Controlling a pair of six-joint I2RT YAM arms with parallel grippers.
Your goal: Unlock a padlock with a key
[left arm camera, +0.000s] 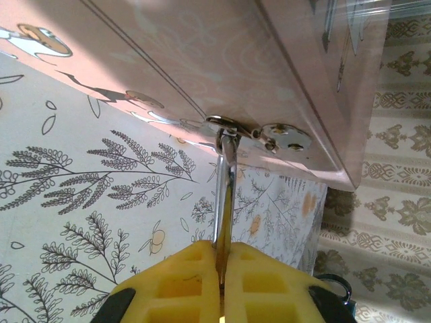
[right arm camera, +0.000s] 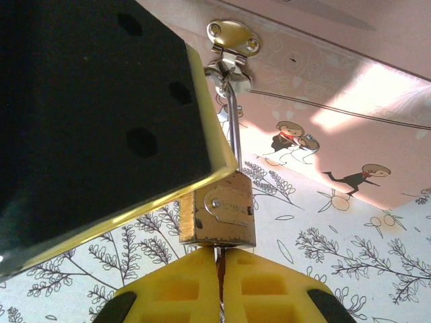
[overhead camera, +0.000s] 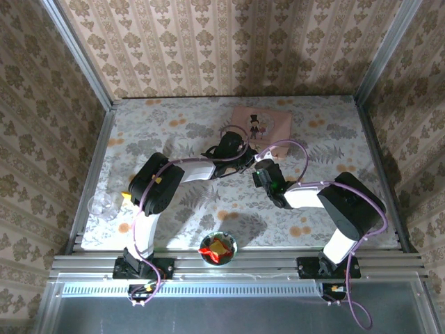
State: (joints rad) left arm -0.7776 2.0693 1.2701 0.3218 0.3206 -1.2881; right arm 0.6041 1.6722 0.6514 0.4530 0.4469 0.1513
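My left gripper [left arm camera: 221, 259] clamped the padlock [right arm camera: 219, 214] shackle; right gripper [right arm camera: 221, 269] pinched the key [right arm camera: 219, 254]. Judged both light, rigid and slippery. Hold the key's head.

The pink tin box [overhead camera: 274, 120] closes off the far middle of the surface [overhead camera: 160, 122], and its front is crowded: the left tool [left arm camera: 221, 250] sits just beside the padlock [right arm camera: 219, 215] on one side, and the right tool [right arm camera: 220, 261] with the key [right arm camera: 218, 253] blocks it from below. The padlock's other side stands free. Bare surface lies far left and far right; a clear cup [overhead camera: 104, 205] sits at the left edge and a bowl [overhead camera: 233, 243] at the near edge
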